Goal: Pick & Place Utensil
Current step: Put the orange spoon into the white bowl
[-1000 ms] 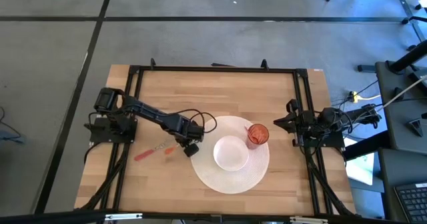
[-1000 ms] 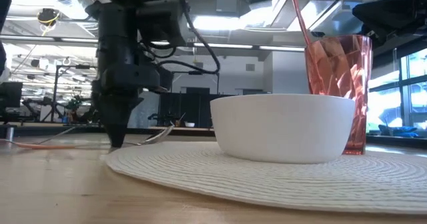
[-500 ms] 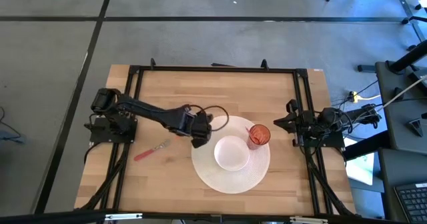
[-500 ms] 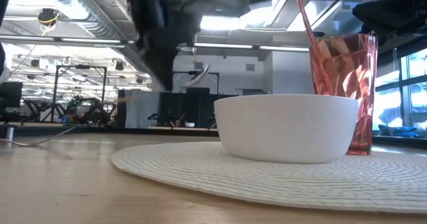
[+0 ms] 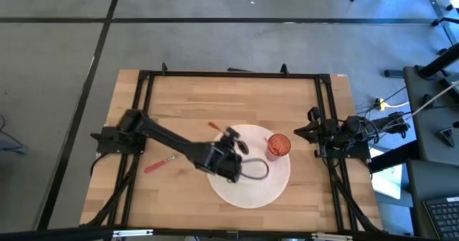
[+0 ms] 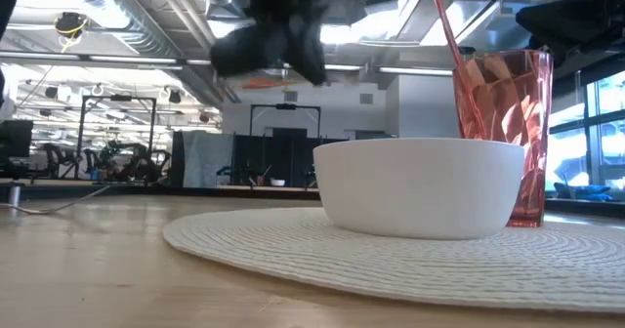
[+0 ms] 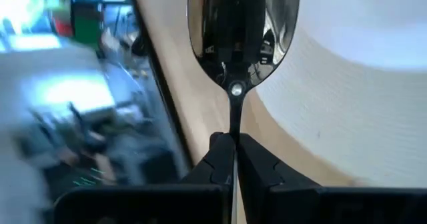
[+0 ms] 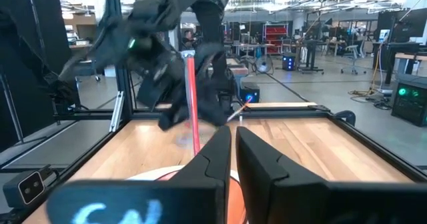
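My left gripper [image 5: 229,136] hangs over the round woven placemat [image 5: 269,187], shut on a metal spoon [image 7: 243,24]. An orange-red handle end [image 5: 215,126] sticks out beside it. The white bowl [image 6: 420,186] stands on the placemat [image 6: 391,260]; in the high view my left arm hides it. Beside the bowl stands a red tumbler [image 5: 277,145] with a straw. A red-handled utensil [image 5: 159,163] lies flat on the wood left of the placemat. My right gripper [image 5: 313,132] waits shut at the table's right side. My left gripper pinches the spoon by its thin neck [image 7: 235,121], just behind the spoon's bowl, between the two fingers [image 7: 220,159]. The spoon's bowl points straight out ahead of the fingers. It is lifted clear, above the placemat's edge [image 7: 320,137]. The fingers hide the handle in the wrist view.
Black frame rails [image 5: 229,74] run along the table's far, left and right sides. Bare wood [image 5: 179,101] lies between the placemat and the far rail. The tumbler [image 6: 498,133] and its straw rise well above the bowl's rim.
My left gripper has risen from the wood at the placemat's left edge with the spoon, then swung right over the placemat and the bowl, turning as it went. The spoon is now lifted clear. The red-handled utensil has stayed on the table.
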